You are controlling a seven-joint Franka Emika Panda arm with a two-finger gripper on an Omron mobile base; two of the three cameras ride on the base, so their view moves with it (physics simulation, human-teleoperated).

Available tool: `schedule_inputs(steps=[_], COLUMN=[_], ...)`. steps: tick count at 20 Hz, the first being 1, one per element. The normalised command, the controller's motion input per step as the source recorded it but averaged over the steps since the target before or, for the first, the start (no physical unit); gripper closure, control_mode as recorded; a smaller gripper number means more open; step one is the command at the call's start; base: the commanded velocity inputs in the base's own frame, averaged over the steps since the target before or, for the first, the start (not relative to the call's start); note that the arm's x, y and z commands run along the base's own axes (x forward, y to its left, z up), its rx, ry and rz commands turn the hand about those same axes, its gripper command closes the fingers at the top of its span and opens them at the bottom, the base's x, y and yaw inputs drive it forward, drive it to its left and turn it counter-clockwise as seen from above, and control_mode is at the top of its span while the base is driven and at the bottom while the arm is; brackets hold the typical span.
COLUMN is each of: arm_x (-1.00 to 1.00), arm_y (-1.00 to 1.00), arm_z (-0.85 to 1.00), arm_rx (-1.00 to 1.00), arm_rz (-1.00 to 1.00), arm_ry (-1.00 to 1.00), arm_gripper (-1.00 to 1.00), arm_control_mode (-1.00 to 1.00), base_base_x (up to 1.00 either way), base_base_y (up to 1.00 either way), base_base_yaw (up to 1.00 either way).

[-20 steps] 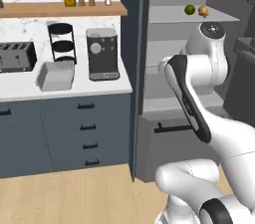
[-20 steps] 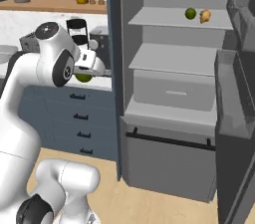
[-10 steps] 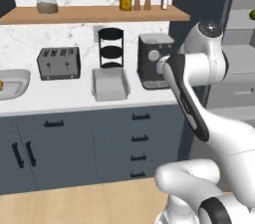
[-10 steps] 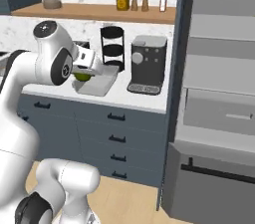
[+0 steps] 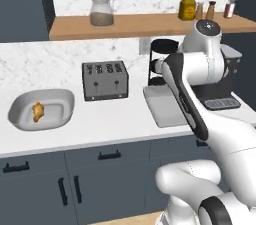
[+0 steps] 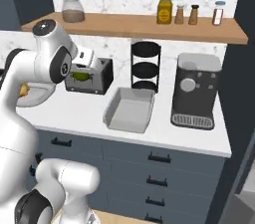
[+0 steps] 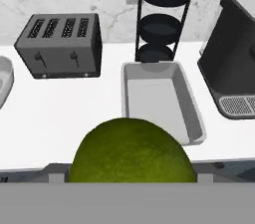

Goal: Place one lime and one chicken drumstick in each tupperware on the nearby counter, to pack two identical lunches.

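On the white desk, the oval tub at far left holds one chicken drumstick lying roughly upright along its short side, the toaster stands next, then the rectangular grey tray sits bare, while the claw pinches a round lime above the desk's front edge.

Both base views look down from behind the arm, sharing the counter; the hand view sits nearer.
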Motion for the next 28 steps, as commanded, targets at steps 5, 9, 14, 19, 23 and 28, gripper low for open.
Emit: schedule_inputs(steps=[5, 9, 14, 19, 23, 28], arm_x=[0.0, 0.0, 0.0, 0.04, 0.23, 0.16], arm_y=[0.0, 0.0, 0.0, 0.18, 0.49, 0.02], arm_z=[0.0, 0.0, 0.0, -0.05, -0.3, -0.53], arm_rx=[0.0, 0.0, 0.0, -0.02, -0.05, 0.0], arm_rz=[0.0, 0.0, 0.0, -0.08, -0.31, -0.08], arm_ry=[0.0, 0.0, 0.0, -0.01, 0.0, 0.0], arm_gripper=[1.0, 1.0, 1.0, 1.0, 1.0, 1.0], arm_control_mode=[1.0, 1.0, 1.0, -1.0, -1.0, -1.0], base_base_x=[0.45, 0.14, 0.01, 0.07, 0.0, 0.0], base_base_y=[1.0, 1.0, 1.0, 0.8, 0.0, 0.0], base_base_yaw=[-0.27, -0.36, -0.43, -0.33, 0.0, 0.0])
